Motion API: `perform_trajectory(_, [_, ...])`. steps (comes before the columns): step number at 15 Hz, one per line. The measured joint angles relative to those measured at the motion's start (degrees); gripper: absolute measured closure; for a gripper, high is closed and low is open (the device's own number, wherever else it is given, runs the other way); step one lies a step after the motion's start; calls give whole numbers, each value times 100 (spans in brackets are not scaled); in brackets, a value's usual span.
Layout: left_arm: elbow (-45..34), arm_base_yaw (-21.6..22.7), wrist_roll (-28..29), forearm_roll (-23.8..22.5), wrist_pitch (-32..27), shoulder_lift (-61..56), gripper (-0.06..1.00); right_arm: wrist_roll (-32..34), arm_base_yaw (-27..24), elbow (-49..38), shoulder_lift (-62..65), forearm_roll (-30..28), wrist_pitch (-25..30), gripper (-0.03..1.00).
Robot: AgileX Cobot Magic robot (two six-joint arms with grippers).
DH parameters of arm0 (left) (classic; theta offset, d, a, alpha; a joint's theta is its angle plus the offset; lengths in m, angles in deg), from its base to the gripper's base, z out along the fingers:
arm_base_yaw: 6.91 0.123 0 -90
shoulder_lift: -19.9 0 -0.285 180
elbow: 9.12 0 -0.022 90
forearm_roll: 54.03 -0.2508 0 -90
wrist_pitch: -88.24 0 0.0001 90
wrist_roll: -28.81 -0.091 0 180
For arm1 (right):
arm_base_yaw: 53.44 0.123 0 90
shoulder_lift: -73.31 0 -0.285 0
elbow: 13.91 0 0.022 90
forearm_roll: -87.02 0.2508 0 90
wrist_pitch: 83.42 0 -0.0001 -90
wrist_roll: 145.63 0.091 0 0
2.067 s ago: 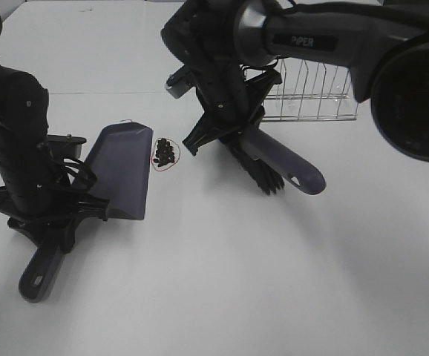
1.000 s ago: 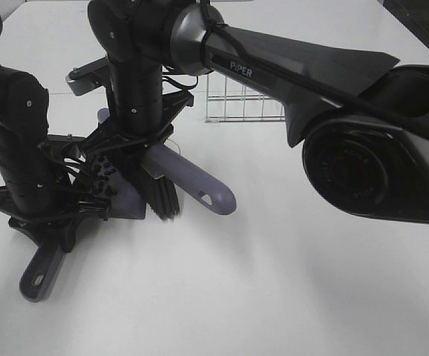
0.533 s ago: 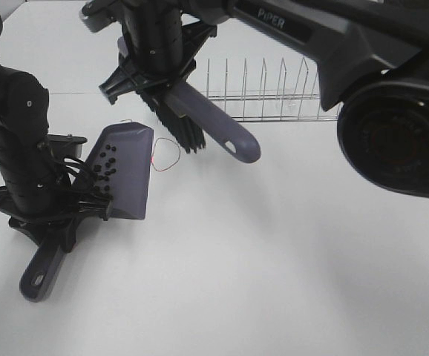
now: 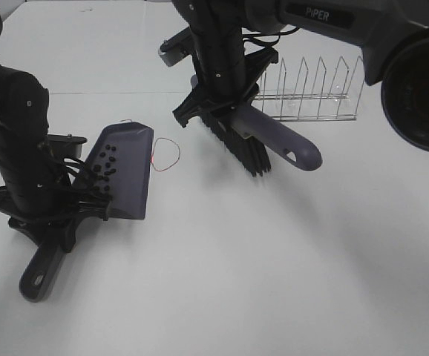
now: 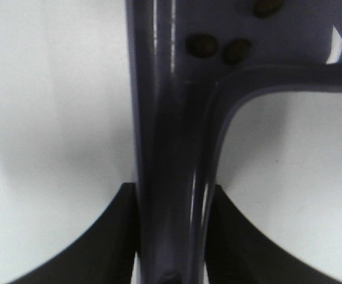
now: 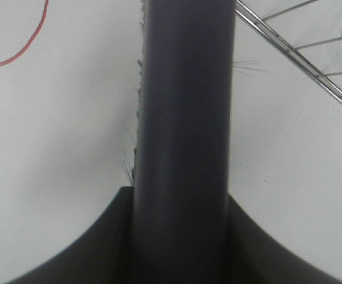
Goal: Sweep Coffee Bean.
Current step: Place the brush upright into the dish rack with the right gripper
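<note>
The coffee beans (image 4: 105, 165) lie scattered inside the grey dustpan (image 4: 129, 182), on the far-left part of its tray, up against the raised back wall. In the left wrist view three of them (image 5: 202, 45) sit just where the tray meets the handle. The dustpan rests on the white counter (image 4: 222, 282) at the left, with its open lip facing right and its handle running toward the near-left corner.

The left pincer (image 4: 55, 222) is clamped on that handle, one dark finger (image 5: 121, 236) pressed to each side of it (no gap shows between fingers and plastic).

Just right of the dustpan's lip lies a thin red wire loop (image 4: 166, 154), with no beans inside it.

Further right, the right pincer (image 4: 226, 111) grips the brush (image 4: 277, 141) around its grey body. Both fingers are tight against it in the right wrist view (image 6: 180, 236). The black bristles (image 4: 248, 157) point down and toward the near side, while the handle, with its hanging hole, sticks out to the right. I cannot tell whether the bristle tips touch the counter.

The right arm bears the white word "PIPER" (image 4: 327, 15). Behind the brush, at the far right, stands a wire rack (image 4: 315, 93) with upright prongs.
</note>
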Motion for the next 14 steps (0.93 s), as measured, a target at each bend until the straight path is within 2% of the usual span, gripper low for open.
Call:
perform_trajectory(5, [0, 0, 0, 0, 6, 0, 67, 0, 0, -17, -63, 160, -17, 68])
perform_trajectory(8, [0, 0, 0, 0, 0, 0, 67, 0, -97, -23, 241, 52, -40, 68])
perform_trajectory(12, [6, 0, 0, 0, -6, 0, 67, 0, -831, -138, 974, 470, -34, 68])
perform_trajectory(14, [6, 0, 0, 0, -11, 0, 67, 0, -1283, -676, 1404, 539, -40, 68])
